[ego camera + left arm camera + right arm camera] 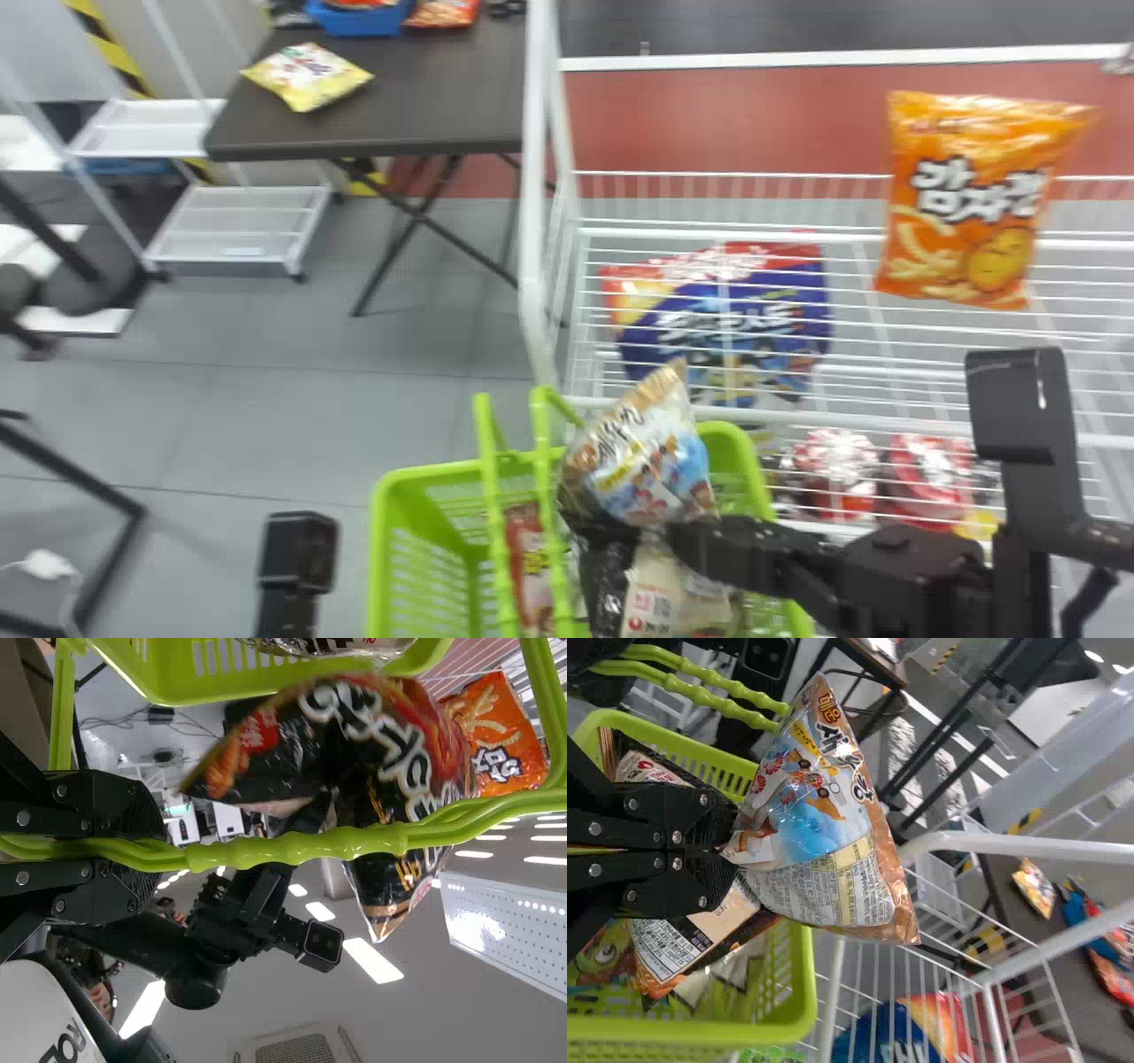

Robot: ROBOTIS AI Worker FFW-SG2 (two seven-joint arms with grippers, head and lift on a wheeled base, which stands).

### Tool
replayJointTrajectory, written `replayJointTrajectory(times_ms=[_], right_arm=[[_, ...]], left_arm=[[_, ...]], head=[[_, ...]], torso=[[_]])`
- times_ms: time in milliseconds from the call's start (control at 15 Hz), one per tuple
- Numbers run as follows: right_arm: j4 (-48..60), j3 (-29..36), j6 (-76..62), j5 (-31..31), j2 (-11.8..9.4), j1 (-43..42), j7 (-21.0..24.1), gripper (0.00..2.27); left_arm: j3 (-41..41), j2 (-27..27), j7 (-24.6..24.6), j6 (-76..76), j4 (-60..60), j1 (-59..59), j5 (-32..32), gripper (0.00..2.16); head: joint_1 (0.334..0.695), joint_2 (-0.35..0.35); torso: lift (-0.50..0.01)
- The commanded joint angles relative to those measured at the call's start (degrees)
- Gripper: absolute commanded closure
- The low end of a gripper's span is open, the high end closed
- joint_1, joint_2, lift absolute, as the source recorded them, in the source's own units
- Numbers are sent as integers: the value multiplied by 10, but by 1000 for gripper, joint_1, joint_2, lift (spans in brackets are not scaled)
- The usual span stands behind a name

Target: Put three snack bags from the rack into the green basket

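In the head view, my right gripper (687, 542) holds a brown-and-blue snack bag (651, 474) above the green basket (390, 532). The right wrist view shows that gripper (731, 850) shut on one end of the bag (824, 824). Part of my left arm, near its gripper (297, 554), stands left of the basket; in the left wrist view the left gripper (133, 846) is shut on the basket handle (301, 843). A red bag (530, 567) and a pale-and-black bag (664, 598) are at the basket. A black bag (399, 753) appears beyond the handle.
The white wire rack (868, 416) at the right carries an orange bag (970, 199), a blue-and-red bag (726, 319) and several red packs (926, 478) lower down. A dark table (425, 97) with a yellow bag (307, 76) stands at the back left.
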State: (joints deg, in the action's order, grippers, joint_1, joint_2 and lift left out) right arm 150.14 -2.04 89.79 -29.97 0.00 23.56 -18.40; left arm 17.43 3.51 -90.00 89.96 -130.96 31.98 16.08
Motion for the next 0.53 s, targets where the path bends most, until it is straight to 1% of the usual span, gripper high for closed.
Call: replayJointTrajectory(times_ms=[0,67,133,200,267,333,467], right_arm=[[-45,-60,3,30,-3,-4,0,2253],[-63,-85,3,47,-7,-5,-1,2199],[-88,-109,3,63,-12,-14,-8,1855],[-100,-122,3,68,-24,-19,-8,1254],[-103,-133,3,79,-32,-23,-8,326],[-98,-133,3,101,-34,-24,-11,-1],[-69,-102,3,104,-34,-17,-38,-1]], left_arm=[[-1,0,-6,1,-4,3,0,2152],[-2,0,-6,1,-7,4,0,2152],[-3,0,-6,1,-9,5,0,2152],[-5,0,-6,1,-11,6,0,2152],[-4,0,-6,1,-12,8,0,2152],[-4,0,-6,1,-12,8,0,2152],[-2,1,-6,1,-13,8,0,2152]], head=[[695,241],[695,274],[695,309],[695,343],[695,350],[695,350],[695,350]], torso=[[0],[0],[0],[0],[0],[0],[0]])
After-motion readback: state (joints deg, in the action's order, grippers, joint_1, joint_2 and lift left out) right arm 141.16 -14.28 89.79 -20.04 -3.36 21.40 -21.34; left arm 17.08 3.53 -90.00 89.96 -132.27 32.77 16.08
